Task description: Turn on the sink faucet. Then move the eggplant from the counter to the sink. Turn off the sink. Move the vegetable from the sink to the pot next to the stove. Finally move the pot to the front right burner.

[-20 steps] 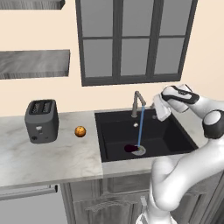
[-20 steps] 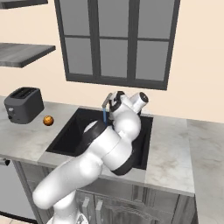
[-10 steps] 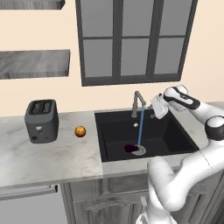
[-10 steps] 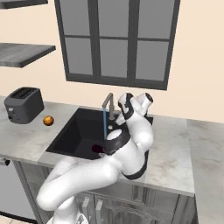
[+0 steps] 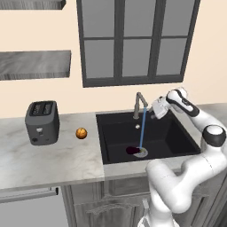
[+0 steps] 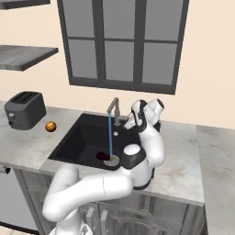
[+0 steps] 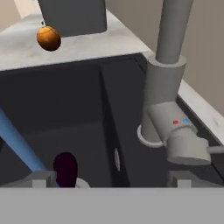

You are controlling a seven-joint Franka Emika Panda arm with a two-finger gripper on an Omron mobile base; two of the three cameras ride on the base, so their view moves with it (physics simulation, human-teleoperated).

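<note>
Eggplant (image 5: 131, 150), small, glossy, dark purple: lying on floor of deep black rectangular sink (image 5: 170, 135), touching round silver drain (image 5: 141, 153), under blue water stream (image 5: 142, 128). Slim grey metal faucet (image 5: 139, 104): running. Step in hand, by judgement: turning off the water. White two-finger end effector (image 5: 155, 110): jaws fully open, nothing held, poised just right of faucet base; side handle (image 7: 186, 146) close ahead in hand view. Next move: align open jaws with handle, push or swing it to shut flow; risk of glancing off short lever. Nearby on marbled grey-white countertop (image 5: 53, 159): small round orange fruit (image 5: 81, 133), dark grey toaster (image 5: 42, 122), both well apart from sink. Faucet column itself close beside approach path.
</note>
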